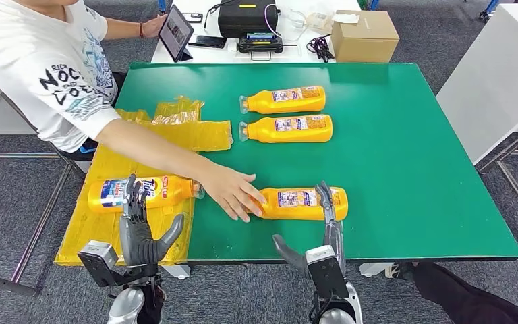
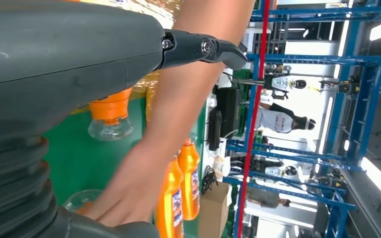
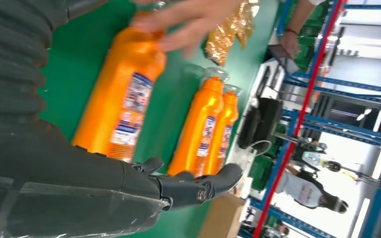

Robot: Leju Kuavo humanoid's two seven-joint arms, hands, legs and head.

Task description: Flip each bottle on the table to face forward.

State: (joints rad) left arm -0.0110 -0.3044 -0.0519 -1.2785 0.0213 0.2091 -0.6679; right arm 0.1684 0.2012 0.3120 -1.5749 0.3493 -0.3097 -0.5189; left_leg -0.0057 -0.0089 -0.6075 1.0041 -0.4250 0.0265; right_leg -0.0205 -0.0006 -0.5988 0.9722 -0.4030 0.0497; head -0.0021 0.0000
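Four orange bottles lie on their sides on the green table (image 1: 405,148). Two lie side by side at the back centre (image 1: 284,100) (image 1: 289,128), white labels up. The near bottle (image 1: 303,202) (image 3: 121,94) has a person's hand (image 1: 233,192) (image 3: 188,20) on its cap end. A fourth bottle (image 1: 145,191) (image 2: 110,116), blue label up, lies on yellow bags at the left edge. My left hand (image 1: 138,229) (image 2: 79,59) is raised in front of it, open, fingers straight. My right hand (image 1: 324,236) (image 3: 79,183) is open just before the near bottle, its fingers reaching over the bottle's body.
The person in a white T-shirt (image 1: 40,61) sits at the left, an arm stretched across the table. Yellow plastic bags (image 1: 182,125) cover the left side. Behind the table stand a cardboard box (image 1: 364,34), a tablet (image 1: 175,30) and a black case (image 1: 246,17). A white table (image 1: 499,74) is at the right.
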